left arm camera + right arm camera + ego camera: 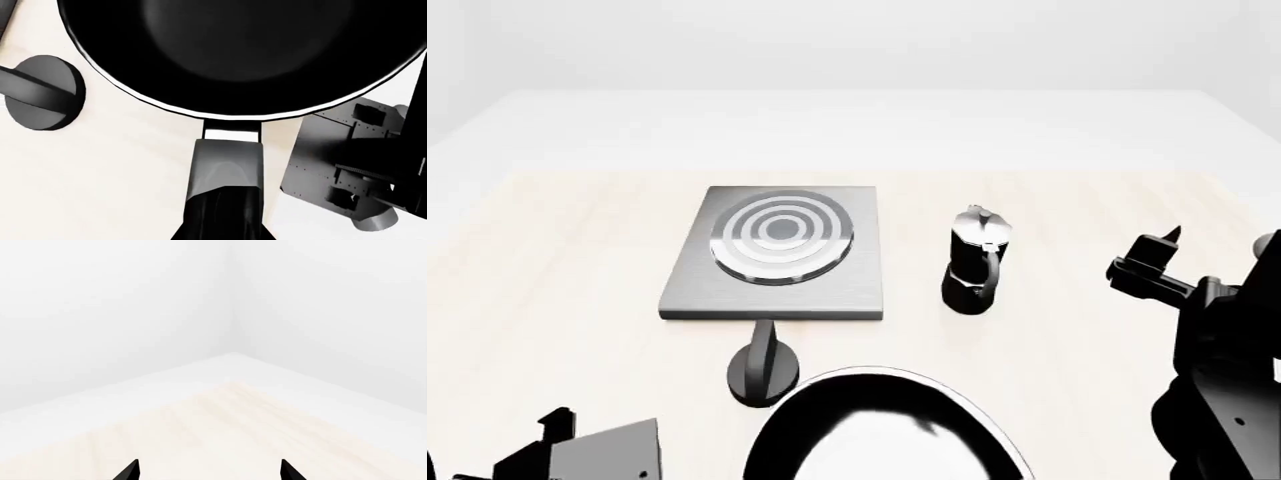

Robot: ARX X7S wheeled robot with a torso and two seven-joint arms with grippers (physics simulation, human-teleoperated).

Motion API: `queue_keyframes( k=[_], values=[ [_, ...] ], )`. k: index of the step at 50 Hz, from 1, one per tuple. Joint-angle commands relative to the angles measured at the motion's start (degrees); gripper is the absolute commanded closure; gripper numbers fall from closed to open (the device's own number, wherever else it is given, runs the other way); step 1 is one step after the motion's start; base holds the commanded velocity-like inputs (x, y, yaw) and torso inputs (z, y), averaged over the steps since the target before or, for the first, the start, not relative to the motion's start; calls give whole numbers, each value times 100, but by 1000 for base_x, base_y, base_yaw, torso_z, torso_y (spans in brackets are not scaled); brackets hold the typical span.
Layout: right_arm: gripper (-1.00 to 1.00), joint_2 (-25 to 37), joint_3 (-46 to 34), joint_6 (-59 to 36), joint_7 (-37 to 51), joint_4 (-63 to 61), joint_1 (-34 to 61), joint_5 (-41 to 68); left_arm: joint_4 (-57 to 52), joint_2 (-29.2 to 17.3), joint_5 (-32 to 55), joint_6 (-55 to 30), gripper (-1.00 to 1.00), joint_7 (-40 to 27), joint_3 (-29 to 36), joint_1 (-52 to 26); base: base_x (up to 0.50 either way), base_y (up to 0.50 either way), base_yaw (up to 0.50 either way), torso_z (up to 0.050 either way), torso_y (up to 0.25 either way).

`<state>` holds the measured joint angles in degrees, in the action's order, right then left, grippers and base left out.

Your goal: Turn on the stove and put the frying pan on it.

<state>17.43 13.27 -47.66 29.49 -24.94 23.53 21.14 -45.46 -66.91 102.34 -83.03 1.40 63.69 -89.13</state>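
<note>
Pale wooden tabletop (561,250) is seen under everything. At bottom centre the frying pan (881,430) is pinched by its handle (223,175) in the left gripper (223,220). Just above, the knob (763,365) and stove (777,255) are seen, with a moka pot (977,260) at right. The right gripper (208,471) is spread. No writing is legible.

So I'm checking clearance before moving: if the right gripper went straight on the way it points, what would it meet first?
Nothing close, it seems: past the right gripper lies bare table, then the white walls' corner. Depth is hard to judge.
</note>
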Motion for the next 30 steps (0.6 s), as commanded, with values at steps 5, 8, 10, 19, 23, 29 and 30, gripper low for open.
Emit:
queue_keyframes(
  k=[5, 8, 10, 19, 23, 29, 30],
  values=[
    [-100, 15, -31, 5, 20, 22, 2, 19, 329, -307, 1421, -301, 100, -778, -155, -1462, 0, 0, 0, 0, 0],
    [-100, 17, -37, 6, 25, 23, 4, 22, 935, -352, 1619, -150, 100, -1642, 278, -1552, 0, 0, 0, 0, 3],
    [-100, 21, -37, 4, 27, 18, 3, 28, 1098, -343, 1673, -101, 100, -1838, 367, -1595, 0, 0, 0, 0, 0],
    [-100, 30, -31, 10, 35, 30, 6, 49, 2044, -293, 1978, 336, 100, -2824, 602, -1956, 0, 0, 0, 0, 1],
    [-100, 31, -31, 9, 42, 29, 8, 59, 2411, -161, 1923, 646, 100, -3015, 613, -1967, 0, 0, 0, 0, 0],
    [-100, 32, -43, 35, 35, 73, 16, 68, 2881, 338, 1554, 1654, 100, -2841, 389, -1684, 0, 0, 0, 0, 2],
    [-100, 32, -46, 36, 36, 78, 19, 69, 2904, 408, 1457, 1807, 100, -2725, 325, -1625, 0, 0, 0, 0, 0]
  ],
)
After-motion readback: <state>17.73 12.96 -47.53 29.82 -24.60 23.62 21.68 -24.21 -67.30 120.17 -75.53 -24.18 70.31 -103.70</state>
